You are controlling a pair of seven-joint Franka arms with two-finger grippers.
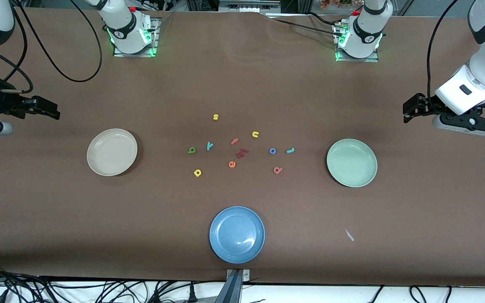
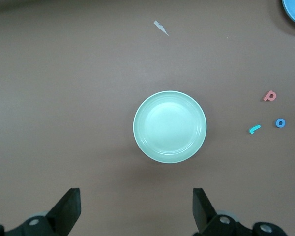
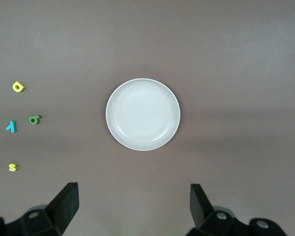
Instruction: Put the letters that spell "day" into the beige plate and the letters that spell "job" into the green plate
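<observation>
Letters (image 1: 242, 147) lie mid-table between both plates, well apart from both open jaws.

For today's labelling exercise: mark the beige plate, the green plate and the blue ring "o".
beige plate (image 1: 92, 162), front view, on its rim.
green plate (image 1: 331, 168), front view, on its rim.
blue "o" (image 1: 273, 151), front view, on the ring.

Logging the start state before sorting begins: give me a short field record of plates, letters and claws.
beige plate: empty, toward the right arm's end
green plate: empty, toward the left arm's end
day letters: d, a, y, loose on table
job letters: j, o, b, loose on table
left claw: open, empty
right claw: open, empty
</observation>
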